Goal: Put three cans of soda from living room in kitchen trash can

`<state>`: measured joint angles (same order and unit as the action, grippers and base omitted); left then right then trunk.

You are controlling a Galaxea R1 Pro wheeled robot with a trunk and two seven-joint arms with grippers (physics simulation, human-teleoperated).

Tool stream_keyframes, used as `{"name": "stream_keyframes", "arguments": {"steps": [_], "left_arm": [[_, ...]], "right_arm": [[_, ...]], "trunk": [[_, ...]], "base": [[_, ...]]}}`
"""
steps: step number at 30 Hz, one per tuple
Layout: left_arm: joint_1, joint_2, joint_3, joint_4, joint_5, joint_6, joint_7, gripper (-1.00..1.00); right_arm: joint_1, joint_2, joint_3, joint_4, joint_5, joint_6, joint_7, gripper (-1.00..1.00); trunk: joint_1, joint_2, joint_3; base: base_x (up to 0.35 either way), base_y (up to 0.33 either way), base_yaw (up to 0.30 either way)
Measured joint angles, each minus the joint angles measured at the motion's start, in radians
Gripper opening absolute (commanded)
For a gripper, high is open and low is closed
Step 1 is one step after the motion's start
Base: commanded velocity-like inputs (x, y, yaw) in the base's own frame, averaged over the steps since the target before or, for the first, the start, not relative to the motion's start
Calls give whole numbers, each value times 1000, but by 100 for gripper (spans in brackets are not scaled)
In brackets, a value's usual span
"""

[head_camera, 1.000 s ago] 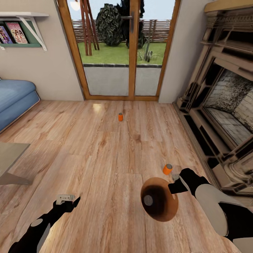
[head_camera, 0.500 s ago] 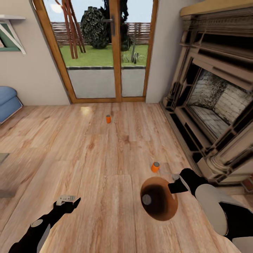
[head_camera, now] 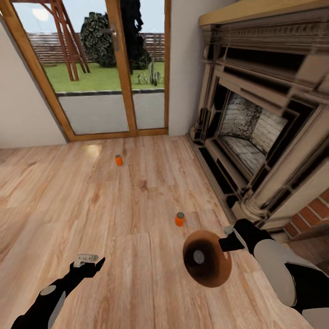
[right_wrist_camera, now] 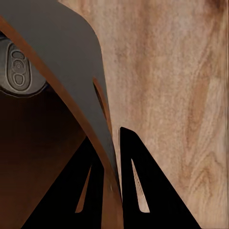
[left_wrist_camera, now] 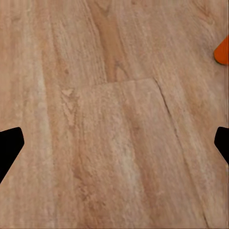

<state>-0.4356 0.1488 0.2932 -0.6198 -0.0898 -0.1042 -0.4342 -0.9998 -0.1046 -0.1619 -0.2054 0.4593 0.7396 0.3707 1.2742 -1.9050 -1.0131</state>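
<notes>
Tan-lined tash can in right tool, can inside

Bare wood floor lies open ahead, broken by 2 orange cans: the near can just beyond the bucket, the far can well apart toward the glass doors. The fireplace walls off the right side. Under the left gripper, with jaws wide apart, is clear floor.
</notes>
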Motion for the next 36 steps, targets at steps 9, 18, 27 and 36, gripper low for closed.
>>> {"name": "stream_keyframes", "arguments": {"steps": [9, 18, 27, 36], "left_arm": [[0, 0, -2, 3, -4, 2, -9, 100], [0, 0, 0, 3, -5, 9, -11, 100], [0, 1, -3, 121, -6, 8, -12, 100], [0, 0, -2, 155, -5, 2, -9, 100]], "right_arm": [[0, 0, -1, 1, -3, 2, 0, -100], [0, 1, -1, 1, -6, 4, 1, -100], [0, 0, -3, 1, -7, 7, 1, -100], [0, 1, 0, 3, -4, 7, 1, -100]], "trunk": [[0, 0, 10], [0, 0, 16], [0, 0, 17], [0, 0, 17]], "base": [[270, 31, -201], [105, 152, -114], [175, 272, -215], [87, 86, -247]]}}
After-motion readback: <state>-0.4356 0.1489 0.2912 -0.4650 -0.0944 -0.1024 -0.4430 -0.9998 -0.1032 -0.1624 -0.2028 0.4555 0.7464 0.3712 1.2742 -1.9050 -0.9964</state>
